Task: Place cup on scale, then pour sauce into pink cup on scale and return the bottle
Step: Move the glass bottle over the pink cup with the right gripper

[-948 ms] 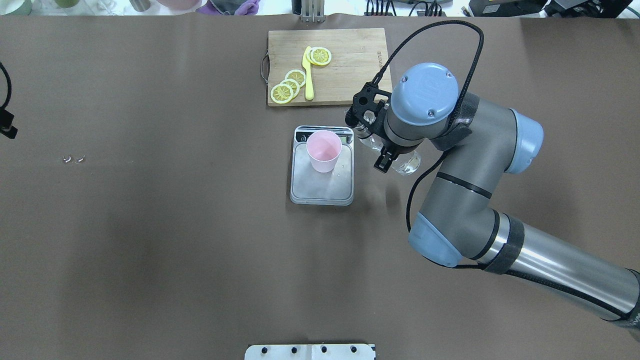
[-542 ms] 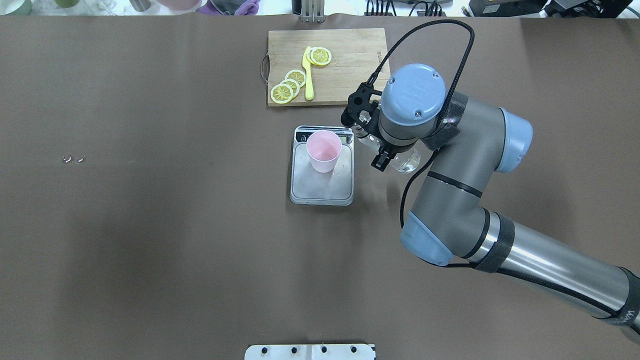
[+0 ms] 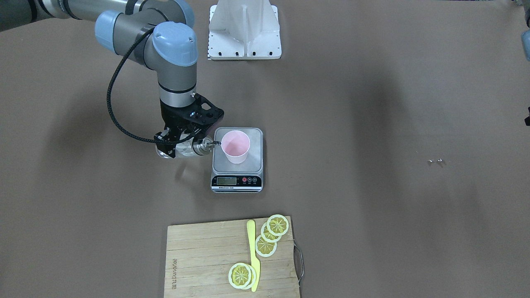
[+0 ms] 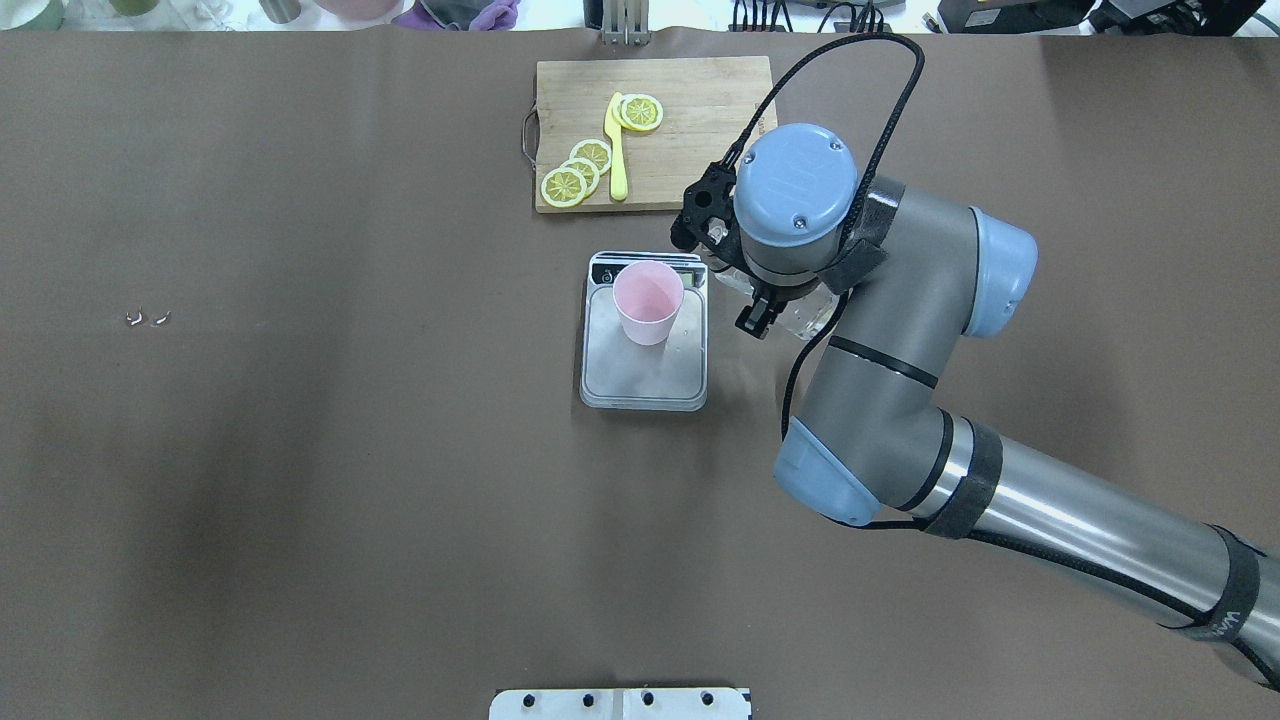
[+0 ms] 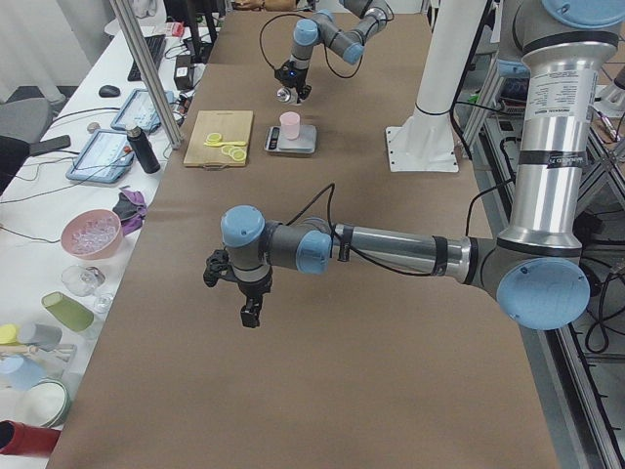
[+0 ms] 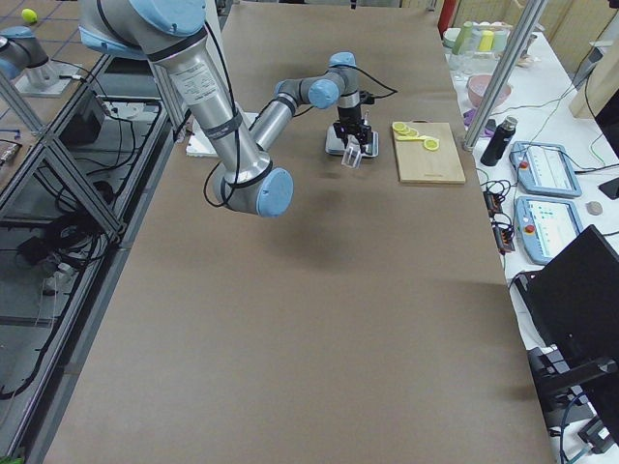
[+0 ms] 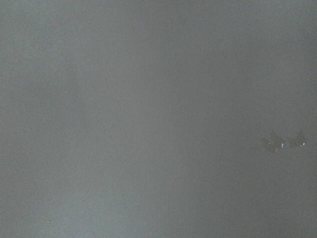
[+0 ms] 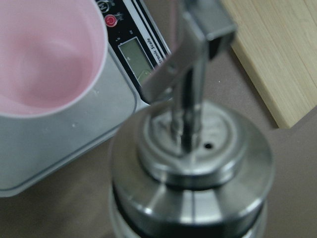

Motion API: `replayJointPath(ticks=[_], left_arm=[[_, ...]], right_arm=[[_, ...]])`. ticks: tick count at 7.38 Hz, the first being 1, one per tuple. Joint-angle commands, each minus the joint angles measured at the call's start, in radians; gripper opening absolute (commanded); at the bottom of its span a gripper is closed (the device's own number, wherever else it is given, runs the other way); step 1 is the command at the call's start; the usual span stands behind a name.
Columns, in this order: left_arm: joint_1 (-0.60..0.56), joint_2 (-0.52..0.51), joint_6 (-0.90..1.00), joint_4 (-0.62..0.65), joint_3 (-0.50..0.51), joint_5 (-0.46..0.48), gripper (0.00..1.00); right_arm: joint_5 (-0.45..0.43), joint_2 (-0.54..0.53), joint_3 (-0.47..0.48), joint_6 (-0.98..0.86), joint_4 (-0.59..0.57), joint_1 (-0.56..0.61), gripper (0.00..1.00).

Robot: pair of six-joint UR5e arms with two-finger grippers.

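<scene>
Bottle sideways, spout beside cup

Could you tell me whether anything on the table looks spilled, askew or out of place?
No spill shows. The cup stands upright on the scale, and the bottle in the right gripper is tipped toward it. Only two small pale bits on the table to the robot's left look stray; I cannot identify them.
</scene>
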Motion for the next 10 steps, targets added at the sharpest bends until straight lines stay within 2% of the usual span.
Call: replayJointPath(ticks=[1, 5, 7, 10], left_arm=[[-0.017, 0.03, 0.002, -0.042, 0.009, -0.005, 0.98], [-0.017, 0.043, 0.001, -0.044, -0.02, -0.027, 0.98], [-0.025, 0.045, -0.001, -0.039, -0.035, -0.091, 0.98], [-0.03, 0.105, -0.001, -0.039, -0.087, -0.092, 0.98]], right_arm=[[-0.029, 0.022, 0.001, 0.001, -0.063, -0.007, 0.52], [-0.075, 0.057, 0.007, 0.009, -0.159, -0.017, 0.52], [-0.107, 0.078, -0.002, 0.01, -0.186, -0.042, 0.52], [-0.132, 0.075, 0.001, 0.015, -0.199, -0.053, 0.52]])
